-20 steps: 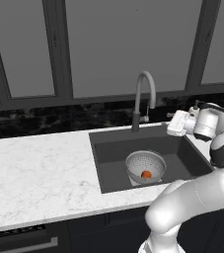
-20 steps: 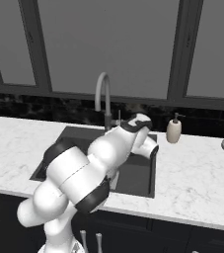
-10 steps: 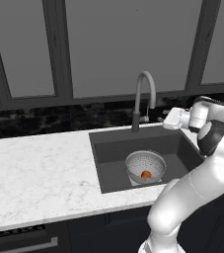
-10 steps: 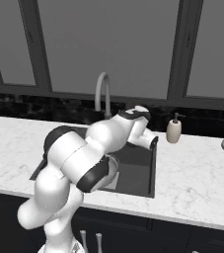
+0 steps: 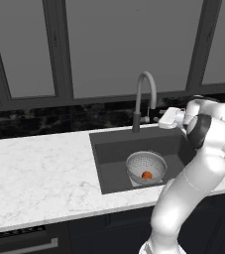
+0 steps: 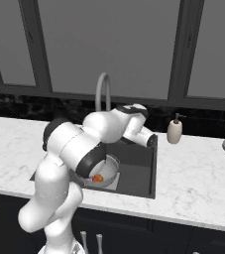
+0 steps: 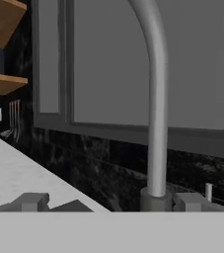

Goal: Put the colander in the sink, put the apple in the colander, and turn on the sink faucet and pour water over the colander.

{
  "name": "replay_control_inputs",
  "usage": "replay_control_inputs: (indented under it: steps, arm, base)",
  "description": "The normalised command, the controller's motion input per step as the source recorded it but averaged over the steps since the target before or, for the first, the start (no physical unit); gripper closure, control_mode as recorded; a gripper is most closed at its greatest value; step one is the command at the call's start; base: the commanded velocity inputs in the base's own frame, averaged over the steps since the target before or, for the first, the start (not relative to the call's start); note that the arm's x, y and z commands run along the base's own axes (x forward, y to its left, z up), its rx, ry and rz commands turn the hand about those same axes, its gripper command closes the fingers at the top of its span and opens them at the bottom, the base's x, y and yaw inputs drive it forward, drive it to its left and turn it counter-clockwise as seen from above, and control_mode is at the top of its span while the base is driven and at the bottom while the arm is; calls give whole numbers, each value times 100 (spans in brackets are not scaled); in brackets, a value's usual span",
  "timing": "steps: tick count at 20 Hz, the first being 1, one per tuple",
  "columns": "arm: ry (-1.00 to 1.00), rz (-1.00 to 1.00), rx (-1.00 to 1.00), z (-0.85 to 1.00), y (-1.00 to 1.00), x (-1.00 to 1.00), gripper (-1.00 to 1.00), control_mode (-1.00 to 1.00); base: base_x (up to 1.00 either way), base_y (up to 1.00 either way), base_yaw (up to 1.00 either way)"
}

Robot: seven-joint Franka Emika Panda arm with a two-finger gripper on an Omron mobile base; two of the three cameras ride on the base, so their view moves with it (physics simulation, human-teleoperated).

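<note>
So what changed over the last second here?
The gripper, jaws open and holding nothing, swung in from the right toward the sink faucet, closing on its base and lever. The colander with the apple inside stayed put in the sink; no water runs.

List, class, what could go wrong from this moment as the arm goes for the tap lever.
1. The open gripper sits close beside the faucet; a slightly wrong approach could bump the neck rather than move the lever.
2. The spout ends above the sink near the back, while the colander with the apple sits nearer the front, so water may miss it.
3. The soap dispenser stands near the wrist and might be knocked.
</note>
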Motion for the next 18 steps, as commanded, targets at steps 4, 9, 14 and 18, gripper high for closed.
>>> replay_control_inputs:
  steps: [4, 9, 14, 18]
  arm:
    - [-2, 0, 0, -7, 3, 23, -100, -100]
    - [-4, -1, 0, 0, 0, 20, -100, -100]
    - [-2, -2, 0, -4, 0, 17, -100, -100]
    - [-2, -4, 0, -7, 0, 21, -100, -100]
  base:
    - [0, 0, 0]
    - [0, 0, 0]
    - [0, 0, 0]
    - [0, 0, 0]
